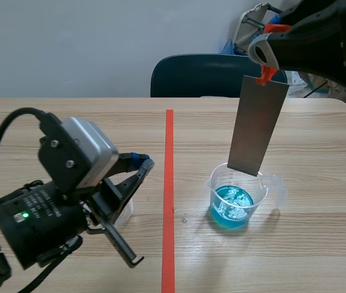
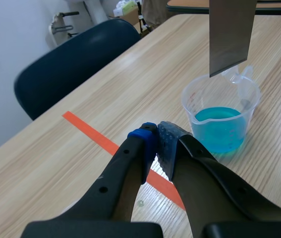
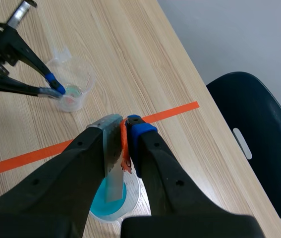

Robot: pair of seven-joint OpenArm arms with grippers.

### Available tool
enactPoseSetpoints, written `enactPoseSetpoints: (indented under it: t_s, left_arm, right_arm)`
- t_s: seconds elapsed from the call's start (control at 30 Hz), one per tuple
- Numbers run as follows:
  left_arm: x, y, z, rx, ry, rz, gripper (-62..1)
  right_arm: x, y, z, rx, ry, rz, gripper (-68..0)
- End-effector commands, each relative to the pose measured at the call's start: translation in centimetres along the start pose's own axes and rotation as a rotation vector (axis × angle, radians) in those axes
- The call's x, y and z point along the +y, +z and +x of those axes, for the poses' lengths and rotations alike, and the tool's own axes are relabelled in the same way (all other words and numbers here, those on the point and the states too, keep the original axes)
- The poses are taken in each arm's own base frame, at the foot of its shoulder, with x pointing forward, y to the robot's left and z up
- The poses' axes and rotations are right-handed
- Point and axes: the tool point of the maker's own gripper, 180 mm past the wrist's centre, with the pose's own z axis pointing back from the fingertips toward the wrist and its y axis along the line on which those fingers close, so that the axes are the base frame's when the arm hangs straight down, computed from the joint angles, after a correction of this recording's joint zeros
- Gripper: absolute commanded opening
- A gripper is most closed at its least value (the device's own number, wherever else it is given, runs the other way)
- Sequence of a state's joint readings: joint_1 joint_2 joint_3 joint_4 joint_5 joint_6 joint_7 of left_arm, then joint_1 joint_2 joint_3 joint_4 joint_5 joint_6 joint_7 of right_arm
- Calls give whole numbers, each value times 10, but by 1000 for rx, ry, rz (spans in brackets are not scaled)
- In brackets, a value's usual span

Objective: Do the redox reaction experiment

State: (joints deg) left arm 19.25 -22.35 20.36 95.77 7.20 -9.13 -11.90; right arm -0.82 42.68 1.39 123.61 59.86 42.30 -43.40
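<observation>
Left gripper [image 1: 143, 163], low at the near left of the table [image 1: 69, 122], had its fingers drawn together. Its pads [image 2: 169, 141] were all but touching, with nothing seen between them. In the right wrist view its tips lay over the rim of a small clear beaker [image 3: 78, 91]; whether they touched that rim could not be told. In the scene view this beaker stood under and just behind the fingers, left of the orange-red tape line [image 1: 168, 201] that ran away across the wood. Right of the line, well apart from the small beaker, stood a clear beaker [image 1: 237, 198] of about the same size with a pouring lip, upright, with blue liquid [image 2: 218, 130] filling roughly its lower half. A grey metal strip [image 1: 258, 125] hung nearly upright directly over it, tilted slightly. Its lower edge sat about level with the rim in the scene view. From the left wrist view that edge was above the rim and clear of the liquid. The right gripper [image 3: 123, 128], raised at the upper right, was clamped narrow on an orange-red clip that held the strip's top end. The clip showed between the two fingers, with the strip below them. The beaker of blue liquid thus lay straight below this gripper, at the far end of the strip. Beyond the table's far edge stood a dark blue chair [image 1: 209, 76].
</observation>
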Motion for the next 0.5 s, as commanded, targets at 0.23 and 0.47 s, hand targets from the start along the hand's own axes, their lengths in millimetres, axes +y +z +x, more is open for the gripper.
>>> enactPoseSetpoints:
  t_s: [0.23,0.47]
  left_arm:
    - [-12,48,15,14,10,-21,-594]
    - [-20,83,11,24,39,-62,-594]
  right_arm:
    - [-2,3,8,-19,28,-4,-669]
    - [-2,3,8,-19,28,-4,-669]
